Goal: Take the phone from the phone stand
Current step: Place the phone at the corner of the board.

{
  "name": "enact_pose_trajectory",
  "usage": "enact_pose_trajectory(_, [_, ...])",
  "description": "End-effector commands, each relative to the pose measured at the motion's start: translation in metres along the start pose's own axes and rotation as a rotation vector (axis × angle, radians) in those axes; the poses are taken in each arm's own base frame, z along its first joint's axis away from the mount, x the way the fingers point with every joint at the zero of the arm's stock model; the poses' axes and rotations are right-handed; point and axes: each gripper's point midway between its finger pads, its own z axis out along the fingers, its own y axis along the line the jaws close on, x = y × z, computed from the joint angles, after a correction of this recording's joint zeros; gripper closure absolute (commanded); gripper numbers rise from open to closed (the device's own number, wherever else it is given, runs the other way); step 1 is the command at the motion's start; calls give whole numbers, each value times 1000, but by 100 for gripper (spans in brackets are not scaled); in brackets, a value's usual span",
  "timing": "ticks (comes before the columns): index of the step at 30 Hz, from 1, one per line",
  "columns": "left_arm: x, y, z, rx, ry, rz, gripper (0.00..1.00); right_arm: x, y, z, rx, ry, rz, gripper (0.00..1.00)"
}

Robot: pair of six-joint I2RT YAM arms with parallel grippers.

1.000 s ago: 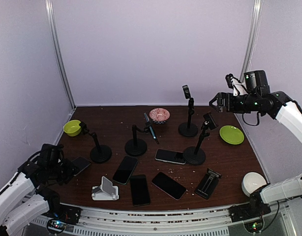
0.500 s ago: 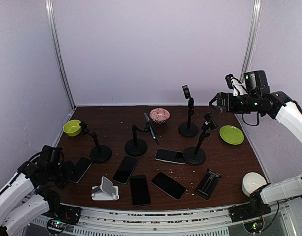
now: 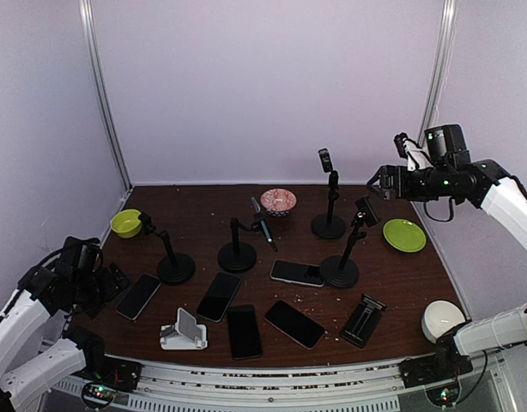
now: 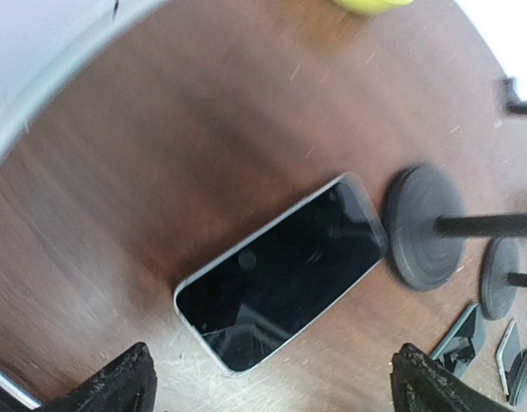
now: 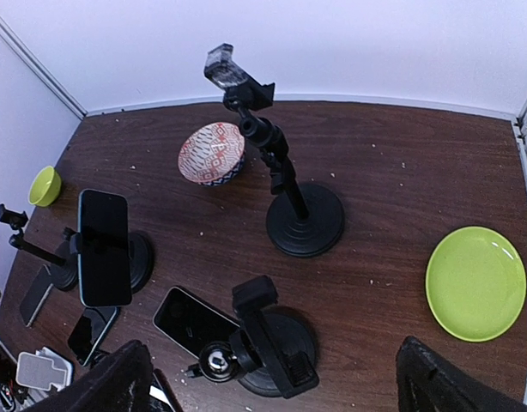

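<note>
A dark phone point(image 3: 263, 227) point(image 5: 104, 249) sits clamped in a black phone stand point(image 3: 237, 256) at the table's middle, tilted on its arm. My right gripper point(image 3: 379, 182) point(image 5: 276, 382) hangs open high over the back right, far from that stand, with nothing between its fingers. At the near left, my left gripper point(image 3: 105, 283) point(image 4: 276, 382) stands wide open. Just beyond its fingers a black phone point(image 3: 138, 296) point(image 4: 281, 275) lies flat on the wood, touched by neither finger.
Three empty black stands point(image 3: 175, 268) point(image 3: 329, 225) point(image 3: 339, 270) stand around. Several phones point(image 3: 219, 296) lie flat at the front middle, by a white stand point(image 3: 184, 330) and a folded stand point(image 3: 362, 319). Also here: a yellow-green bowl point(image 3: 126, 223), a patterned bowl point(image 3: 278, 202), a green plate point(image 3: 404, 235).
My left gripper has opened and let go of the black phone, which now lies flat, and the arm has drawn back to the left. The right arm has not moved.
</note>
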Motion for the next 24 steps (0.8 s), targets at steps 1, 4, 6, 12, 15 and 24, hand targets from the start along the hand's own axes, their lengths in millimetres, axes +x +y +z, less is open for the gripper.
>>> enact_pose_trajectory(1, [-45,-16,-30,-8,-167,125,2,9,-21,-12,128,31,-10,0])
enact_pose_trajectory(4, [-66,-29,-48,6,-243,192,2,20,-26,-17,155,70,3,0])
enact_pose_trajectory(6, [-85,-38,-64,0,-310,240,2,25,-27,-21,161,90,25,0])
enact_pose_trajectory(12, [-136,-64,-118,-46,-485,422,2,43,-28,-27,183,150,149,0])
enact_pose_trajectory(15, [-154,-69,-137,-101,-555,504,2,52,-15,-24,153,197,170,0])
enact_pose_trajectory(24, [-170,-75,-138,-164,-640,628,2,53,36,-8,154,269,110,0])
